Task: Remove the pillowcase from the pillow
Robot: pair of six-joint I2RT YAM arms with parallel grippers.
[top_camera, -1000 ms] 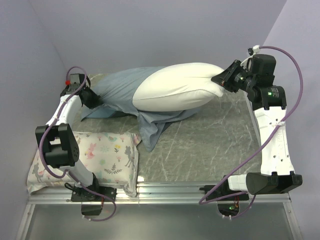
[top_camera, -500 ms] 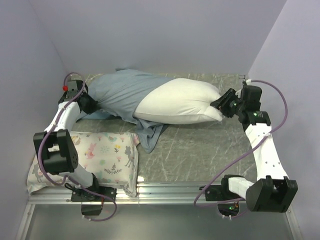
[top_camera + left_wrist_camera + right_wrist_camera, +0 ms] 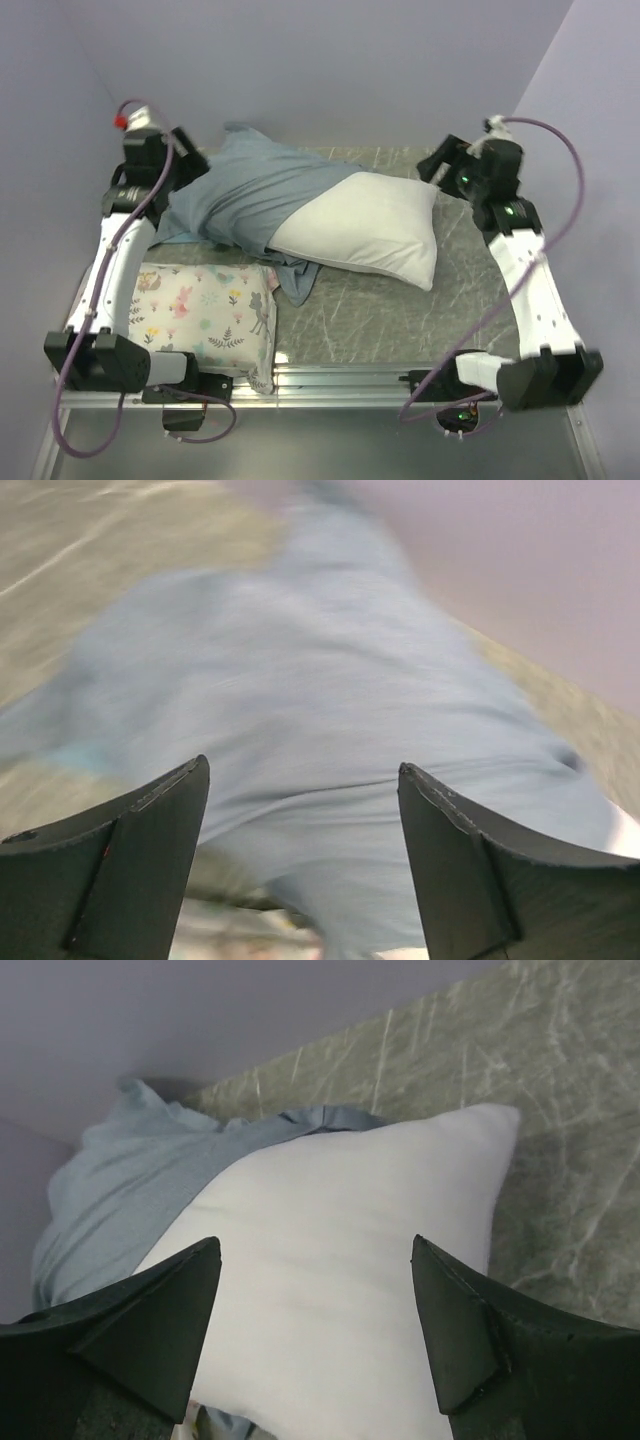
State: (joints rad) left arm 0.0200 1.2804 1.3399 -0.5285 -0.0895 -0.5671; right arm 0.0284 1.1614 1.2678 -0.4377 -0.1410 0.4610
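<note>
White pillow [image 3: 365,230] half out of pillowcase [image 3: 245,195], left end effector [image 3: 302,768] open above pillowcase, right end effector [image 3: 316,1244] open above pillow

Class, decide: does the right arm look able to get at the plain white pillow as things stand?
Probably yes. The right gripper hangs open beside the pillow, whose right end is bare; the pillowcase covers only its left part.

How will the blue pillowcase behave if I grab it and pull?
Probably floppy: the pillowcase lies wrinkled and slumped, so it should drape rather than hold shape. Likely light, yet it wraps one end of the pillow, so a pull may drag the pillow along too.
</note>
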